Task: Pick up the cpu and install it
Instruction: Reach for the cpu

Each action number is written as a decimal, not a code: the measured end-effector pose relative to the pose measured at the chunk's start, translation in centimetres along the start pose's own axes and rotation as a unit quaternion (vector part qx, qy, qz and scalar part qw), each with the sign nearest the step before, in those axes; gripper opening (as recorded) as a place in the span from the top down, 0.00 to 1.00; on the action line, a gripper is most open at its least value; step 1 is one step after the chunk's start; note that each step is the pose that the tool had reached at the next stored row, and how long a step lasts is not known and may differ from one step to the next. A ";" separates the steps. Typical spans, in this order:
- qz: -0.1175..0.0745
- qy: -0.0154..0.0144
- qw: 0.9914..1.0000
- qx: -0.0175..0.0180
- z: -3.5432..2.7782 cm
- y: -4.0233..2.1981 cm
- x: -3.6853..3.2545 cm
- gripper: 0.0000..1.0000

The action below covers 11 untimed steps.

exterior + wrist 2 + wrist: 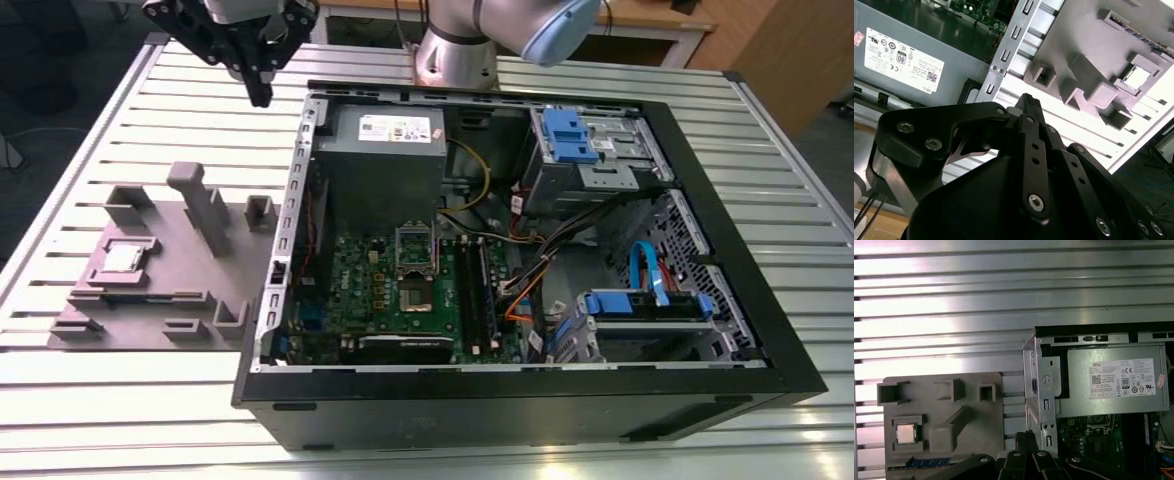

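Fingers of the single arm are pressed together with nothing between them. They hang pointing down above the bench, at the far side of the scene, just off the far corner of the computer case on the exterior view's left. In the second wrist view the black fingers come to one closed tip.

The cpu, a small square chip with a pale metal top, lies flat in a square recess of the grey tray. The tray rests on the bench to the exterior view's left of the case, and the fingers are well apart from it. The chip shows in the first wrist view, seated in its pocket.

Inside the case, the green motherboard lies nearer than the grey power supply. Its socket has a dark centre and looks unfilled.

Judging by this, the task is at its very start: the chip is not yet grasped, lifted or carried, and nothing is installed.
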<state>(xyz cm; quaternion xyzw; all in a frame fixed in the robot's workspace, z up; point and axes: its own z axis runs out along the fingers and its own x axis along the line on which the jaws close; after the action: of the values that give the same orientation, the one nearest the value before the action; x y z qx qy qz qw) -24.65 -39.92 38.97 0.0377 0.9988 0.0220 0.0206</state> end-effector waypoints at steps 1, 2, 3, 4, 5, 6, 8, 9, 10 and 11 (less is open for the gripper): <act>0.000 0.000 1.000 0.000 0.01 -0.04 0.22 0.90; 0.000 0.000 1.000 0.000 0.02 -0.08 0.41 0.90; 0.000 0.000 1.000 0.000 0.03 -0.11 0.60 0.90; 0.000 0.000 1.000 0.000 0.04 -0.15 0.84 0.90; 0.000 0.000 1.000 0.000 0.05 -0.19 1.04 0.90; 0.000 0.000 1.000 0.000 0.05 -0.22 1.24 0.90; 0.000 0.000 1.000 0.000 0.07 -0.29 1.61 0.90; 0.000 0.000 1.000 0.000 0.08 -0.32 1.81 0.90; 0.000 0.000 1.000 0.000 0.09 -0.35 2.01 0.90; 0.000 0.000 1.000 0.000 0.10 -0.38 2.22 0.90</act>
<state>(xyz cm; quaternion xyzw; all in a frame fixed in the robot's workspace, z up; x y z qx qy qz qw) -26.88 -40.13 38.77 0.0377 0.9988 0.0220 0.0206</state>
